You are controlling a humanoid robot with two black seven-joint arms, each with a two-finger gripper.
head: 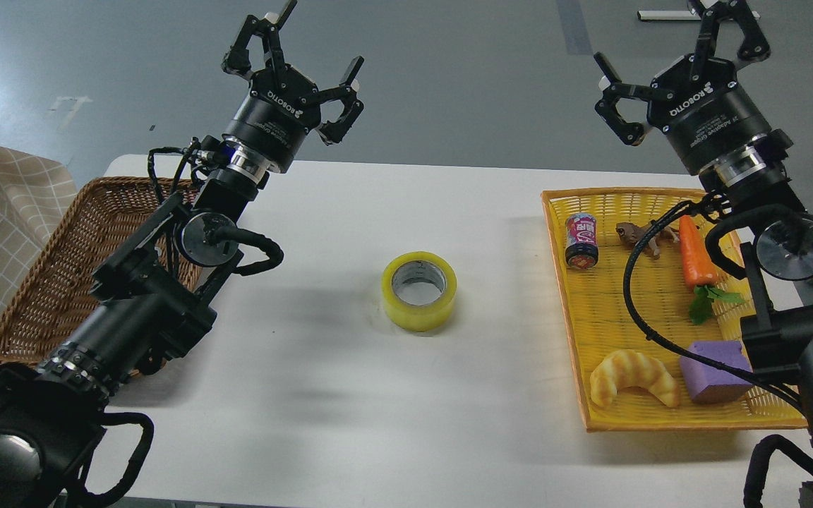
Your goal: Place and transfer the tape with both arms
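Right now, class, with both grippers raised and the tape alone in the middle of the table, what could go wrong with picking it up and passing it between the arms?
1. The tape lies flat on the table, so fingers closing on its smooth outer wall might slip or push it away.
2. The right gripper hangs above the yellow tray; coming down, its arm or cable may knock the can or carrot.
3. The left gripper and the right gripper, both open, may collide during the handover.

Take the tape [418,290] as your landmark: it lies alone mid-desk [322,395], with bare surface on every side, so you can come at it from above or either flank. Well to its left the wicker basket [46,282] blocks; well to its right, the yellow tray [576,317].
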